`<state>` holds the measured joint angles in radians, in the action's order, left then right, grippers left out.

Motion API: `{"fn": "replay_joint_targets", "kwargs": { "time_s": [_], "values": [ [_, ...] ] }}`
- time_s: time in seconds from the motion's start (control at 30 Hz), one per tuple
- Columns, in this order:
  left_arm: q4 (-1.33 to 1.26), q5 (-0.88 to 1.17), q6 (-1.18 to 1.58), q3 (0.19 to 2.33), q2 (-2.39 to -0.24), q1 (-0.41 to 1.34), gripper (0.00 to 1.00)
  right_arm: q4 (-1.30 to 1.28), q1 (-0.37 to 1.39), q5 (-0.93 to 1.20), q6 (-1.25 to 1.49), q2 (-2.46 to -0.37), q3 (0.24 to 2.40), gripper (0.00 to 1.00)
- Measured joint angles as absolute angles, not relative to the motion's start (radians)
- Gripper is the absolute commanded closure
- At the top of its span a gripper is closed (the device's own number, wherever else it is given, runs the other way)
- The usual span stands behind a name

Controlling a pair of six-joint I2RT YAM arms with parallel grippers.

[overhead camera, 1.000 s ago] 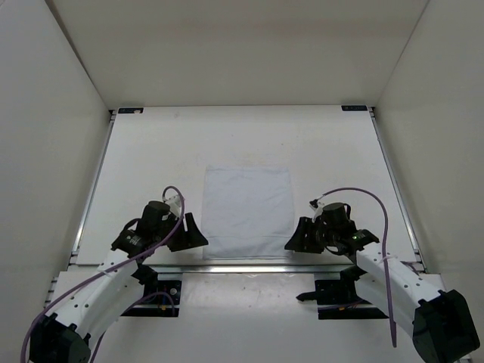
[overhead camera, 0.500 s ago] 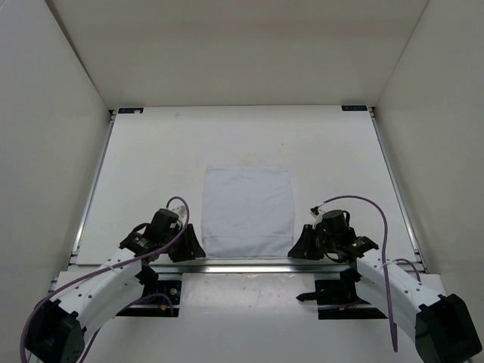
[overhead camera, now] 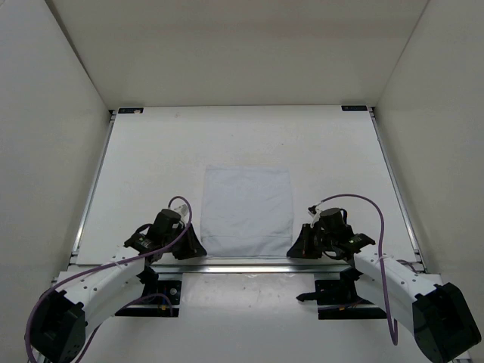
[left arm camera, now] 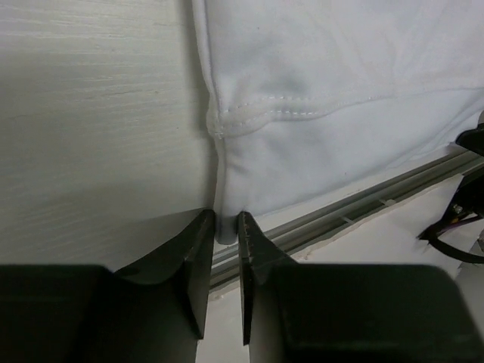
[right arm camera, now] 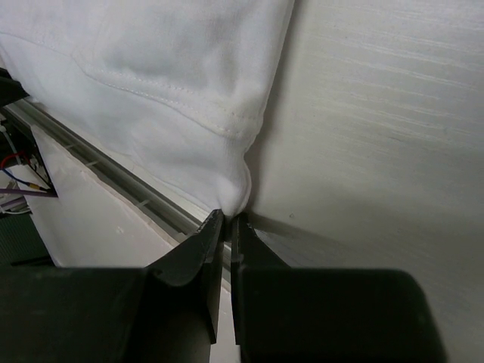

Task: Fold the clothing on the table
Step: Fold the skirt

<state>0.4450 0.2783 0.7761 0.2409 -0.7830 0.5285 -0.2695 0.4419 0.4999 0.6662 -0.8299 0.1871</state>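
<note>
— Clothing (overhead camera: 248, 212) first: where?
— Spread flat as a pale rectangle on the table (overhead camera: 151, 159), about midway across its width and nearer the front than the back. Near hem just beside the rail (overhead camera: 242, 268) along the front edge.
— And relative to the left gripper (overhead camera: 200, 248)?
— Near-left corner right at its tips. Seen from the left wrist: stitched hem across the upper part, fabric edge running down into the narrow gap between the two dark fingers (left arm camera: 193, 265). Jaws close together but not meeting. Firm pinch or not, cannot tell.
— Right gripper (overhead camera: 291, 248)?
— Mirror case, at the near-right corner. Closed on it. Seen from the right wrist: jaws all but touching, a small bunched tip of white fabric caught at their ends, just above the rail.
— Rest of the clothing?
— Lying on the tabletop, lightly creased, touched only at those two corners.
— Arms?
— Left arm (overhead camera: 102, 283) and right arm (overhead camera: 393, 276) both low, reaching in from the front, one on each side.
</note>
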Motion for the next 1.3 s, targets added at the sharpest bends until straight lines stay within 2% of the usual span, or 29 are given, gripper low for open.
{"fn": "replay_joint_targets", "kwargs": {
  "time_s": [0.1, 0.13, 0.37, 0.6, 0.73, 0.87, 1.0, 1.07, 1.17, 1.3],
  "values": [
    [0.436, 0.277, 0.774, 0.236, -0.792, 0.527, 0.99, -0.273, 0.437, 0.496, 0.665, -0.835, 0.194, 0.99],
    [0.434, 0.277, 0.777, 0.236, -0.793, 0.527, 1.00, -0.274, 0.437, 0.494, 0.665, -0.837, 0.197, 1.00],
    [0.466, 0.266, 0.751, 0.298, -0.843, 0.518, 1.00, -0.307, 0.428, 0.482, 0.655, -0.883, 0.289, 1.00],
    [0.494, 0.278, 0.628, 0.654, -1.115, 0.426, 1.00, -0.314, 0.292, 0.495, 0.559, -1.057, 0.545, 1.00],
    [0.504, 0.279, 0.552, 0.950, -1.379, 0.384, 1.00, -0.361, 0.194, 0.514, 0.459, -1.285, 0.828, 1.00],
    [0.549, 0.272, 0.477, 1.356, -1.619, 0.371, 1.00, -0.414, 0.149, 0.509, 0.371, -1.492, 1.234, 1.00],
    [0.575, 0.247, 0.419, 1.690, -1.716, 0.361, 1.00, -0.448, 0.135, 0.485, 0.308, -1.594, 1.593, 1.00],
    [0.561, 0.221, 0.392, 1.767, -1.703, 0.362, 1.00, -0.445, 0.136, 0.460, 0.275, -1.601, 1.701, 1.00],
    [0.537, 0.176, 0.360, 1.748, -1.621, 0.363, 1.00, -0.424, 0.144, 0.449, 0.242, -1.552, 1.695, 1.00],
    [0.508, 0.164, 0.344, 1.552, -1.484, 0.367, 1.00, -0.406, 0.161, 0.441, 0.232, -1.432, 1.443, 1.00]
  ]
}}
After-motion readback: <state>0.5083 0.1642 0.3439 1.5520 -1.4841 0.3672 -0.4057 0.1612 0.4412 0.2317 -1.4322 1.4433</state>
